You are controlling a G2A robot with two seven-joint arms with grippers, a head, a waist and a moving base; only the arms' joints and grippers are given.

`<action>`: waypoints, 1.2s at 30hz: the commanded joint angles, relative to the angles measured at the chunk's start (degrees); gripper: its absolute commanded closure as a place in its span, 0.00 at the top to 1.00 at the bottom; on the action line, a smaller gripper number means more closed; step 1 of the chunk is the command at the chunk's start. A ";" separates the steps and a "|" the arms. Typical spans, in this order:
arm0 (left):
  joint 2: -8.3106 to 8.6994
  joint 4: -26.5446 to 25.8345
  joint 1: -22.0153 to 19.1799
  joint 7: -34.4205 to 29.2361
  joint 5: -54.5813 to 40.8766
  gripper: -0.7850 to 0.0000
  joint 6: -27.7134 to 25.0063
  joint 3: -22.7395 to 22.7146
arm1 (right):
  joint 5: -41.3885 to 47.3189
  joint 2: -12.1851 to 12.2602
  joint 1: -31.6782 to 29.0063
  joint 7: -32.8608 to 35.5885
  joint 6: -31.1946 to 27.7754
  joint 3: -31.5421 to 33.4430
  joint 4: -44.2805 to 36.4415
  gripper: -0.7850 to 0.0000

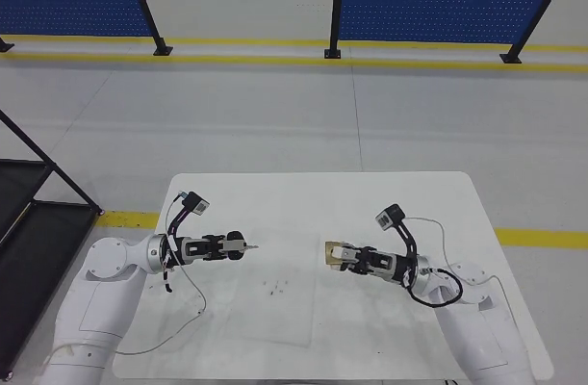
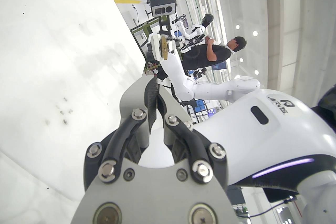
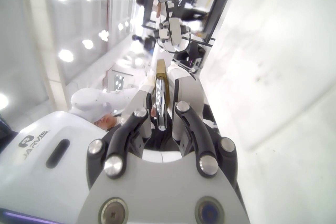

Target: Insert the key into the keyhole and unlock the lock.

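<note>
Over the left half of the white table (image 1: 274, 202), my left gripper (image 1: 240, 247) is shut on a small silver key (image 1: 250, 247) whose tip points toward the other arm. Its fingers (image 2: 147, 93) are pressed together. My right gripper (image 1: 349, 256) is over the right half, shut on a brass padlock (image 1: 334, 252). The padlock's brass body (image 3: 160, 70) sticks out past the fingertips, and its silver shackle (image 3: 160, 104) lies between the fingers. From the left wrist, the padlock (image 2: 164, 48) faces me end-on in the far gripper. A gap of bare table separates key and lock.
Small dark specks (image 1: 277, 285) mark the table's middle. A black rack (image 1: 24, 221) stands on the floor left of the table. Blue barriers (image 1: 438, 19) line the far side of the floor.
</note>
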 commanded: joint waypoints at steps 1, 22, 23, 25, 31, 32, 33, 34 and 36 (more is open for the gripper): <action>0.00 0.00 0.00 0.00 0.00 0.00 0.00 0.00 | -0.41 0.04 -0.23 -1.51 -0.09 -0.28 -0.48 0.00; -0.31 -1.97 0.52 0.90 -1.04 0.00 0.24 2.46 | 0.55 0.26 -0.37 -4.10 -0.20 -0.70 0.86 0.00; -0.39 -2.48 0.28 1.32 -0.97 0.00 0.27 3.29 | 0.55 0.26 -0.37 -4.10 -0.20 -0.70 0.86 0.00; -0.54 -3.23 -0.41 2.29 0.45 0.00 0.21 5.17 | 0.55 0.26 -0.37 -4.10 -0.20 -0.70 0.86 0.00; -1.25 -3.68 -3.83 4.21 2.44 0.00 0.14 11.58 | 0.55 0.26 -0.37 -4.10 -0.20 -0.70 0.86 0.00; -1.33 -3.44 -4.45 4.53 2.66 0.00 0.11 12.31 | 0.55 0.26 -0.37 -4.10 -0.20 -0.70 0.86 0.00; -1.41 -3.17 -5.05 4.78 2.97 0.00 0.00 13.03 | 0.55 0.26 -0.37 -4.10 -0.20 -0.70 0.86 0.00; -1.51 -2.83 -5.64 5.10 3.17 0.00 -0.04 13.78 | 0.55 0.26 -0.37 -4.10 -0.20 -0.70 0.86 0.00; -1.72 -2.11 -6.81 5.75 3.24 0.00 -0.31 15.15 | 0.55 0.26 -0.37 -4.10 -0.20 -0.70 0.86 0.00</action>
